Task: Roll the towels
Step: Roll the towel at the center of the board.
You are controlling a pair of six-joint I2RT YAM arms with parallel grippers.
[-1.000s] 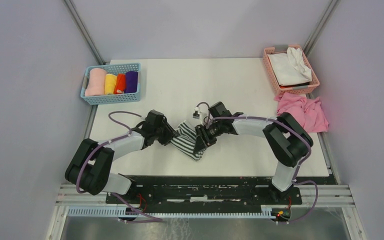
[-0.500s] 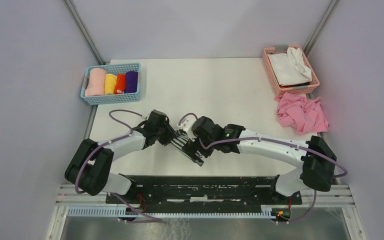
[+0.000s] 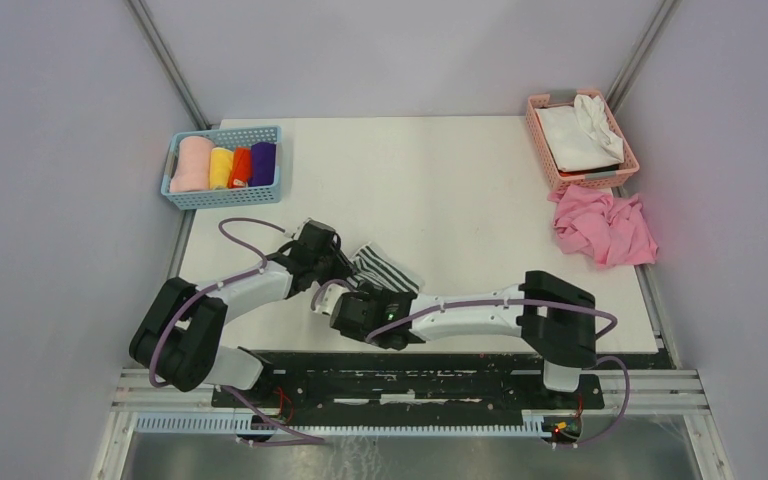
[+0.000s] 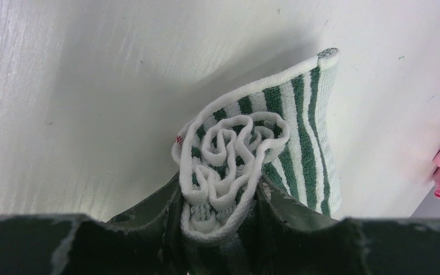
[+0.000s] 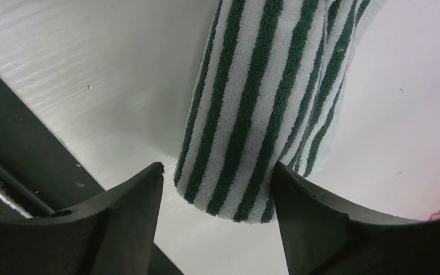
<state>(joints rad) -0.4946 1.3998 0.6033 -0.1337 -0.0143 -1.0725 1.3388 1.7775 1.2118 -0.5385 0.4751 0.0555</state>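
white table (image 3: 440,180), blue basket (image 3: 222,196) far left, pink basket (image 3: 542,140) far right, pink cloth (image 3: 605,225) beside it, striped towel (image 3: 385,268) near front

Two baskets (image 3: 222,198), four rolls (image 3: 221,167), one striped towel (image 3: 388,270).

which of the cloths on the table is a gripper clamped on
The green-and-white striped towel: its bunched end is pinched in the left gripper. The pink cloth and white cloth lie untouched.

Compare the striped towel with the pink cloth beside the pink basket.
The striped towel is bunched at one end; the pink cloth lies crumpled. The towel is green-and-white striped, the cloth plain pink. The towel's end is clamped in the left gripper; nothing holds the pink cloth. Both rest on the white table.
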